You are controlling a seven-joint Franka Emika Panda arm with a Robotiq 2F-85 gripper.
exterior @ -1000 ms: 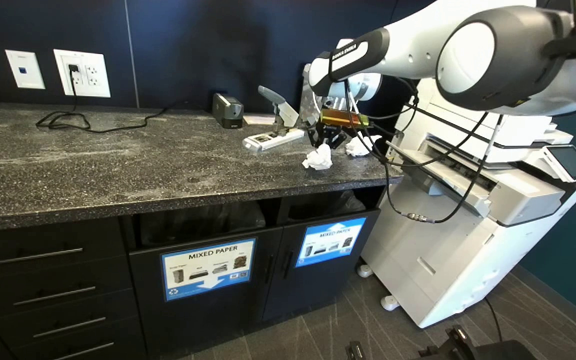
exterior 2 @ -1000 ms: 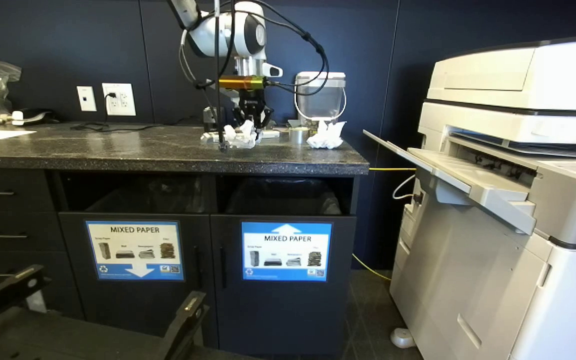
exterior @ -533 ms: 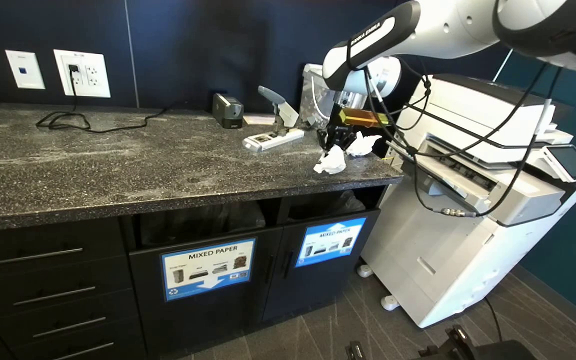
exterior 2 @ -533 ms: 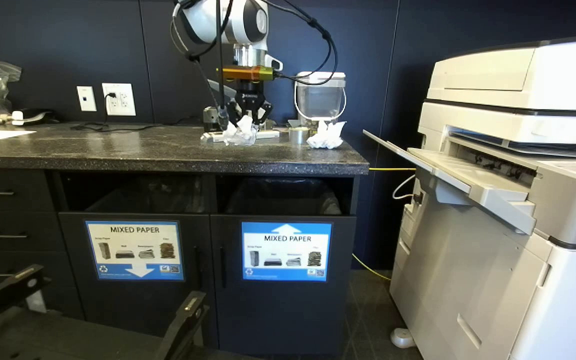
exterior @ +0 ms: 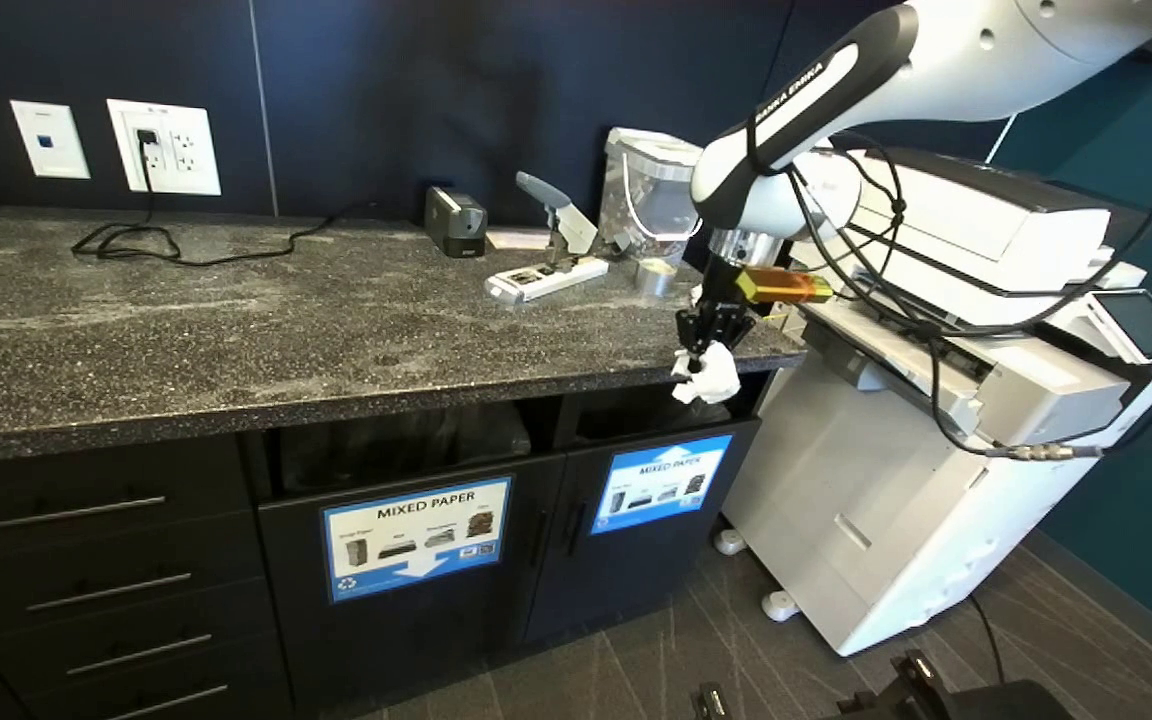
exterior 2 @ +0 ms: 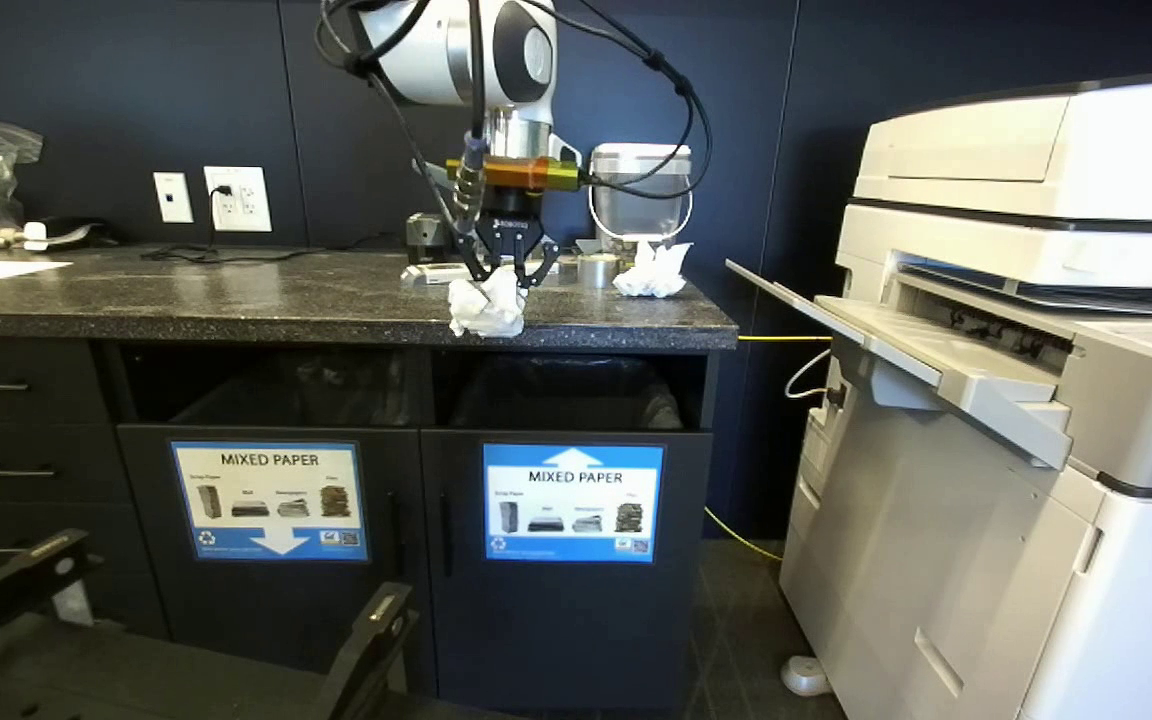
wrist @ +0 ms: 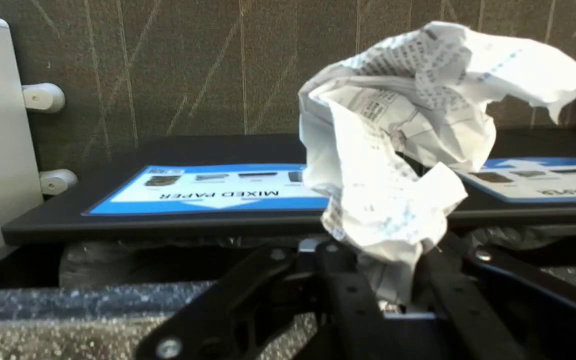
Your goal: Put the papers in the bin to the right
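The black two-fingered pincer (wrist: 393, 270) grips a crumpled white printed-paper wad (wrist: 383, 195), right of centre in the wrist view. Clear the lip of the dark speckled stone bench (wrist: 83, 315), lower left, then sink, drift leftward to centre on the dark cabinet-front bin (wrist: 178, 227) with blue-and-white label (wrist: 208, 190), and ease inward before letting go. A second crumpled white paper wad (exterior 2: 654, 272) sits right of centre in an exterior view.
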